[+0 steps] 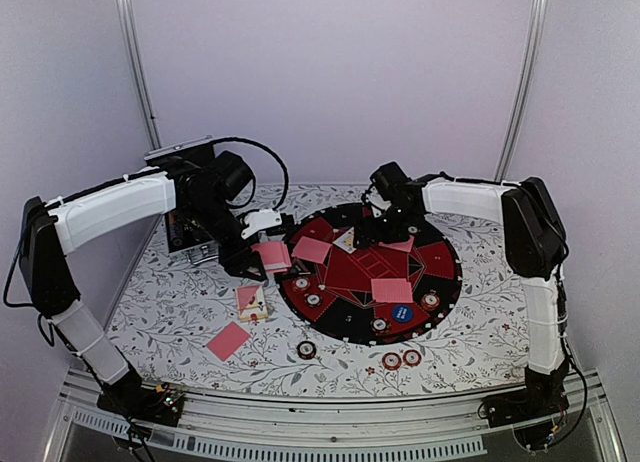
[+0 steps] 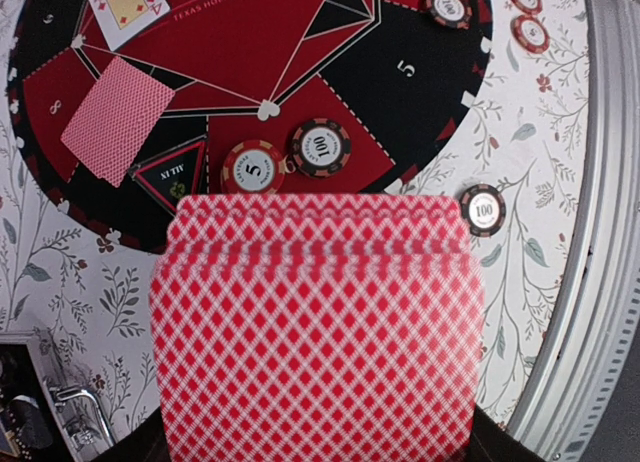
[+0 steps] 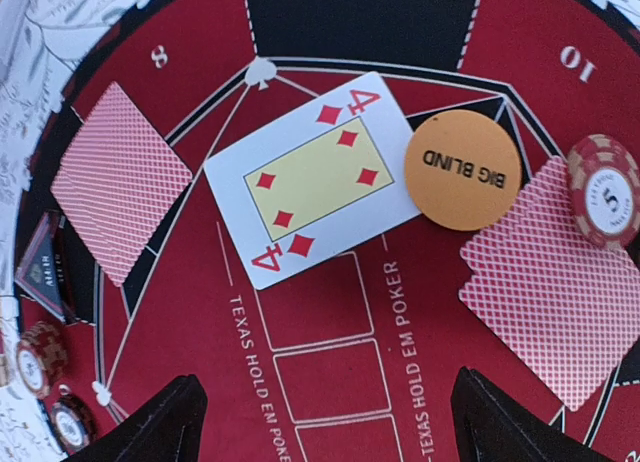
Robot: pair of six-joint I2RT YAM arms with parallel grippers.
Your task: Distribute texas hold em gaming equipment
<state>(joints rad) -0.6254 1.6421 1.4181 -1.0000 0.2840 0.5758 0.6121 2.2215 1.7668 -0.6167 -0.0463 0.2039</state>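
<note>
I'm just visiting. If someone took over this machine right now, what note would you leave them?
Left hand: shut on the deck of cards.
Right hand: open, empty, above the round mat.
Done: four of diamonds face up beside the orange disc; face-down cards, chips and the blue disc on the mat.
Left: probably more dealing; stray cards and three chips lie off the mat on the table.
</note>
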